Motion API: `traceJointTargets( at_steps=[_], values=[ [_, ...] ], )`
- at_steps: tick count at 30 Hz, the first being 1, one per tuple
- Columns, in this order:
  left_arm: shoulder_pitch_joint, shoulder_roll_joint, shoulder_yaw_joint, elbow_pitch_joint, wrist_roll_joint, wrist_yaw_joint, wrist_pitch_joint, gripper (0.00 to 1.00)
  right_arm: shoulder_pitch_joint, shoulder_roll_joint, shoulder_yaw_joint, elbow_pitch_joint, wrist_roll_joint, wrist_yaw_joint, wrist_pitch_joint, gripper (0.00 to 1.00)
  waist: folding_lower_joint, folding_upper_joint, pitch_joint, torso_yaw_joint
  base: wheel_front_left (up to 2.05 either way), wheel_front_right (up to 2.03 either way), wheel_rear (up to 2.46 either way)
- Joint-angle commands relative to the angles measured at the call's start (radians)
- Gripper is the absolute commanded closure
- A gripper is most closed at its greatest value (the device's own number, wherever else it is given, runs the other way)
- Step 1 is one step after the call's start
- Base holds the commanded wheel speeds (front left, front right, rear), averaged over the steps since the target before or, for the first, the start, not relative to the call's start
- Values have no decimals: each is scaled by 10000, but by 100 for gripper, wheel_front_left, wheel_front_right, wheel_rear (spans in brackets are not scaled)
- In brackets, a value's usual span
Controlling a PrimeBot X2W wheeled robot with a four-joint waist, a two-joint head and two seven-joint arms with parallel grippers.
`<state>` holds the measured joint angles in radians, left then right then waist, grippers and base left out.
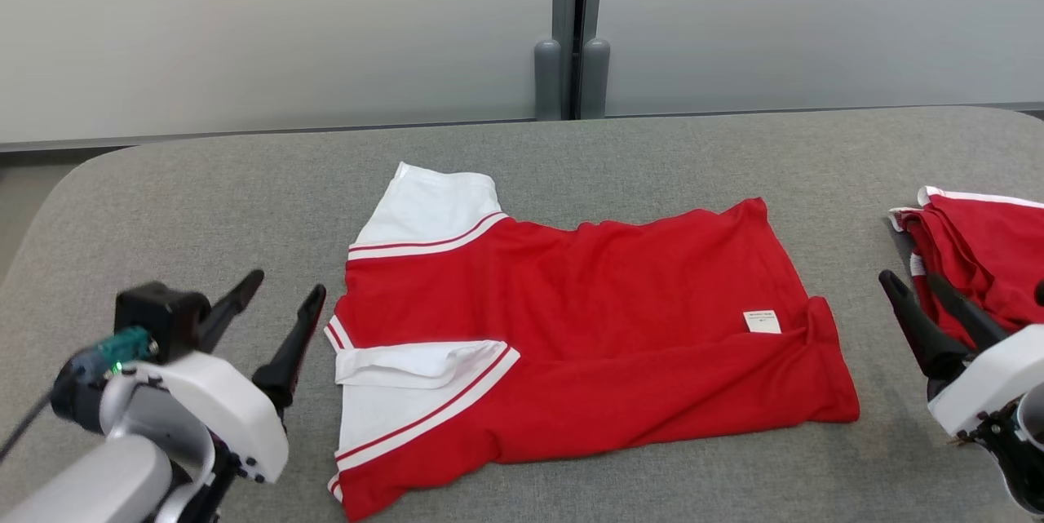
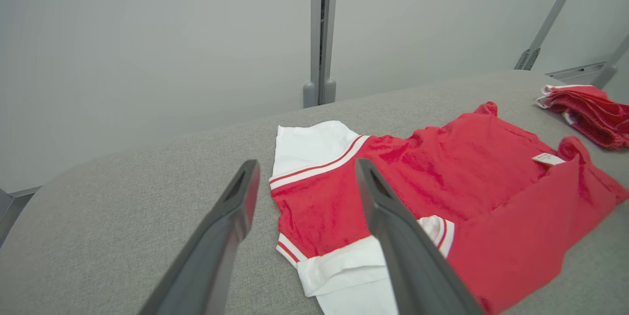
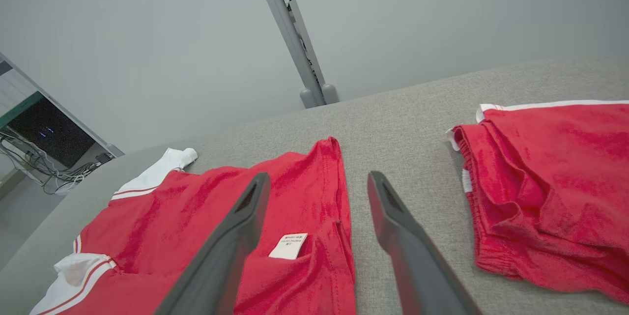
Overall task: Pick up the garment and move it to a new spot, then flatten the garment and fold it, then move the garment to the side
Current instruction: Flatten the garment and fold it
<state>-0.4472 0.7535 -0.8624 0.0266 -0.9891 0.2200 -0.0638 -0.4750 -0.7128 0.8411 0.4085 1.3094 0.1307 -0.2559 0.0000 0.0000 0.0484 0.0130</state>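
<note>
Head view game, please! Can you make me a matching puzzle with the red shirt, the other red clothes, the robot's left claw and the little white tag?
1 shirt
2 red pile
3 left gripper
4 white tag

A open, at the lower left
B on the shirt's red part
C at the right edge of the table
D lying in the middle

Pairs: 1-D, 2-C, 3-A, 4-B

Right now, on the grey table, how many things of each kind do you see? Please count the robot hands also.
Shirts: 1, the red-and-white shirt in the middle
Cloth heaps: 1, the red heap at the right edge
Labels: 1, the white label on the shirt
Hands: 2, the left hand and the right hand, both open
Total: 5
</note>
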Motion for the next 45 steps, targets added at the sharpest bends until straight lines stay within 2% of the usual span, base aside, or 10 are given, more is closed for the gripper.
traceJointTargets(
  at_steps=[1,7,13,27,37,38,39,40,41,45],
  values=[
    [184,25,12,-56,16,171,-89,0,177,8,-98,51,-114,3,-52,0,0,0,13,-1,0,0,0],
    [1550,-347,-325,-545,-62,1302,-404,0,1097,432,-383,438,-654,1,-15,0,0,0,92,-22,0,0,0],
    [2298,-577,-721,-273,-574,1673,308,0,1349,897,-238,1010,-768,1,611,0,0,0,174,67,0,0,0],
    [1569,-1252,-1684,649,-1267,852,2645,0,712,1714,-274,2782,-899,3,2360,0,0,0,298,355,0,0,0],
    [1099,-1705,-1574,1550,-1389,499,2651,0,570,2115,-254,2943,-945,3,2960,1,0,0,422,338,0,0,0],
    [1095,-1751,-1587,1614,-1415,440,2681,21,599,2133,-254,2969,-932,3,2993,23,0,0,419,346,0,0,0],
    [1090,-1777,-1597,1676,-1416,384,2697,61,620,2154,-253,2979,-924,3,3029,51,0,0,413,351,0,0,0],
    [1082,-1798,-1605,1728,-1434,353,2687,100,638,2171,-257,2977,-910,3,3055,69,0,0,403,354,0,0,0],
    [1099,-1818,-1634,1778,-1459,274,2712,100,656,2183,-269,2964,-894,3,3075,100,0,0,387,357,0,0,0],
    [1201,-1740,-1652,1865,-1543,73,2749,100,742,2139,-319,2865,-804,3,3091,100,0,0,241,378,0,0,0]
  ],
)
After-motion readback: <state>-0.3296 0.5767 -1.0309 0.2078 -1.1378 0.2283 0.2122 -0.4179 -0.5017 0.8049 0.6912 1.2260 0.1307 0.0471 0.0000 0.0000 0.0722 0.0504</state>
